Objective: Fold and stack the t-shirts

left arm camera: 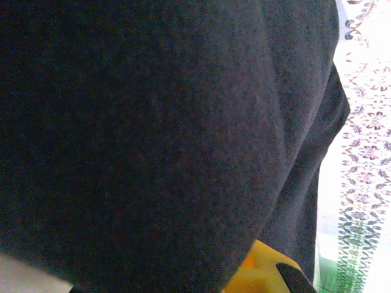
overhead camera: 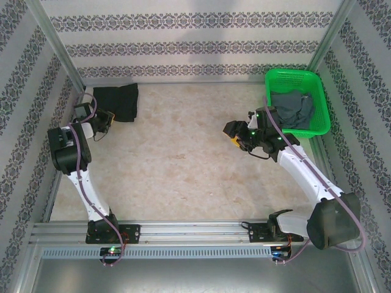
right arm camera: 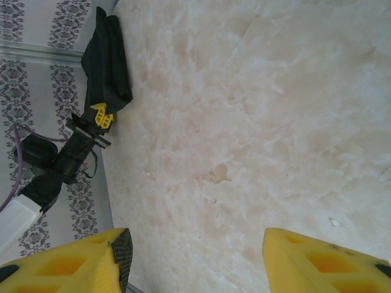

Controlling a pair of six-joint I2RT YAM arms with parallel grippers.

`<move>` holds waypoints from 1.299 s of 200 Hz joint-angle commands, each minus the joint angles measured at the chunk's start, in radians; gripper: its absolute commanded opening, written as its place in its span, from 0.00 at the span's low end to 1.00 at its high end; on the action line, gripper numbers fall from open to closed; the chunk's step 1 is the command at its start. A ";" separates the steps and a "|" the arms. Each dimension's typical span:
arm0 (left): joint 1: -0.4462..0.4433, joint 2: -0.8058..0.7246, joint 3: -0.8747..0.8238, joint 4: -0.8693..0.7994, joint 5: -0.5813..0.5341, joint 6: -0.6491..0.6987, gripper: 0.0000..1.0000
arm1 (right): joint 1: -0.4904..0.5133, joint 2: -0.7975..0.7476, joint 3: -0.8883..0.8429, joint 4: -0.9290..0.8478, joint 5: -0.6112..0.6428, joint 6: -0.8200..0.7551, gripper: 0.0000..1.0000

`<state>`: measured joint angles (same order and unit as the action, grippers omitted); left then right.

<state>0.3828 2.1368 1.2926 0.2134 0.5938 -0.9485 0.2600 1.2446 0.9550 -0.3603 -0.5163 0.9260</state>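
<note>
Resting place, folded black cloth t-shirt (overhead camera: pixel 117 101): the far-left corner of the table, right against the wall. I judge that corner to be the stacking spot, chosen to keep the middle free for folding.
Left gripper (overhead camera: pixel 106 122): at the shirt's near edge with my fingers closed. Black cloth lies right over my yellow finger (left arm camera: pixel 259 276), so I cannot tell whether I pinch a fold or only press beside it.
Right gripper (overhead camera: pixel 237 135): hanging over bare table just left of the basket, its yellow fingers partly open with nothing between them. I judge it is placed there to reach for the next shirt.
Crumpled dark grey cloth t-shirt (overhead camera: pixel 292 108): heaped unfolded inside the green plastic mesh basket (overhead camera: pixel 270 91) at the far right, not yet taken out.
Surface: pale beige marbled tabletop (overhead camera: pixel 183 159), flat and matt.
Room: white wallpaper with grey floral bands (overhead camera: pixel 195 36) on three sides. A ribbed aluminium rail (overhead camera: pixel 195 231) at the near edge carries both my arm bases.
</note>
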 commanded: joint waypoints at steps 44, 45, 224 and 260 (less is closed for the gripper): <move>0.019 -0.255 -0.098 -0.158 -0.177 0.143 0.95 | 0.006 -0.044 0.022 0.199 -0.012 -0.023 0.64; 0.019 -0.265 -0.103 -0.160 -0.181 0.144 0.96 | 0.006 -0.044 0.022 0.203 -0.013 -0.023 0.64; -0.721 -1.140 -0.676 -0.253 -1.283 0.717 1.00 | -0.126 -0.124 -0.195 0.186 0.872 -0.614 0.98; -0.614 -1.032 -0.783 -0.017 -1.153 0.879 1.00 | -0.100 -0.076 -0.355 0.431 0.929 -0.827 0.98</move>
<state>-0.2749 1.0275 0.5228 -0.0395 -0.5583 -0.2737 0.1543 1.1366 0.6415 -0.1589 0.3187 0.2893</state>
